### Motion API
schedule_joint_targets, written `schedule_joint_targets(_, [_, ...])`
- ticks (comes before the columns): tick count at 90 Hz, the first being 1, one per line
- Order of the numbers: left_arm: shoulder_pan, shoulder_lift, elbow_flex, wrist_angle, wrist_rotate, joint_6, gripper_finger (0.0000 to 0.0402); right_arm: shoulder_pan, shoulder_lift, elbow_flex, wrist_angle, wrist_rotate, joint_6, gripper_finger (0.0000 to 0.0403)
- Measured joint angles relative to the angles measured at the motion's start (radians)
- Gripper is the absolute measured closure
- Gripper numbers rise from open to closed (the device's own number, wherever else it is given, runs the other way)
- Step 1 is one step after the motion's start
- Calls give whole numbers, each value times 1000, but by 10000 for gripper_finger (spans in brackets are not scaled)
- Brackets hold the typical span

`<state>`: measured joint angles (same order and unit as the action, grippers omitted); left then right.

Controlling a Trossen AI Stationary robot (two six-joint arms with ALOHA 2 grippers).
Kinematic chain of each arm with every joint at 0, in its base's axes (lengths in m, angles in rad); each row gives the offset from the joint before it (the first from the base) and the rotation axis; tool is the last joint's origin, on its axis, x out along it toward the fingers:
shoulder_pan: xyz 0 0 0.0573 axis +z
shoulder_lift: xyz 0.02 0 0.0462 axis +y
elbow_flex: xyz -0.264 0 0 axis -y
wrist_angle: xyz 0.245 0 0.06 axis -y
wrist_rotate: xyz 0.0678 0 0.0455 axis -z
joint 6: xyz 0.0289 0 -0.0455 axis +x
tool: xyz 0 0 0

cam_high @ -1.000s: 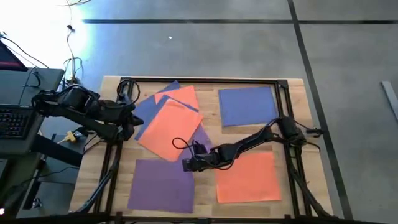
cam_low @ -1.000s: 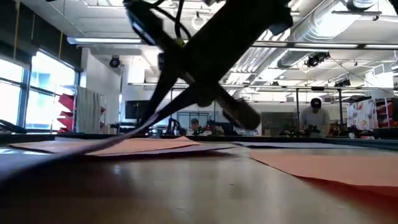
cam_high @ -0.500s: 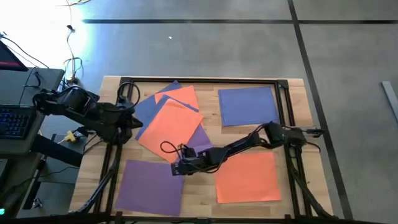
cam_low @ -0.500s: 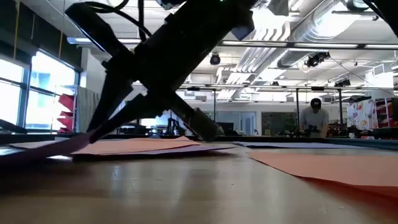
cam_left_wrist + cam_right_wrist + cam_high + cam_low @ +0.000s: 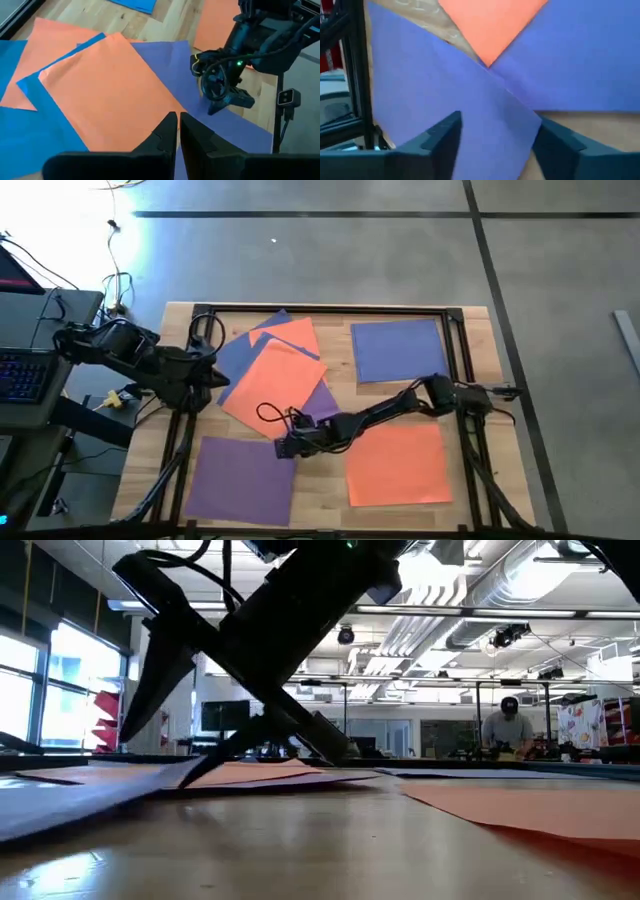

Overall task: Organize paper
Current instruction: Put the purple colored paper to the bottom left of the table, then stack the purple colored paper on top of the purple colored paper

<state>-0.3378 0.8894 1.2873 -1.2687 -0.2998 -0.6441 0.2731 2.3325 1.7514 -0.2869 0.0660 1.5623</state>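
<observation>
The right gripper (image 5: 284,446), fingers apart, straddles the slightly skewed purple sheet's (image 5: 240,478) far-right corner.

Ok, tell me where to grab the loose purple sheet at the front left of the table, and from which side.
Take the purple sheet at its far right corner, coming in from the right, where the right gripper already is. The sheet lies flat on the table, so only an edge gives a pinch, and the right wrist view shows that corner between the open fingers. The left gripper waits by the orange sheet.
</observation>
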Motion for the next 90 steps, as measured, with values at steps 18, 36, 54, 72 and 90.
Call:
schedule_joint_targets(18, [0,1,0,0,-10,-9,402,-37,-38,128,-212,-15,-127,129])
schedule_joint_targets(36, [1,30,0,2,-80,-65,402,-141,-103,194,-482,-25,-382,128])
schedule_joint_targets(54, [30,108,0,4,-95,-139,402,-312,-123,181,-667,-130,-710,128])
schedule_joint_targets(72, [116,205,0,3,-83,-167,402,-453,-122,181,-776,-171,-971,128])
schedule_joint_targets(90, [229,270,0,1,-48,-159,402,-499,-125,35,-788,-342,-1116,128])
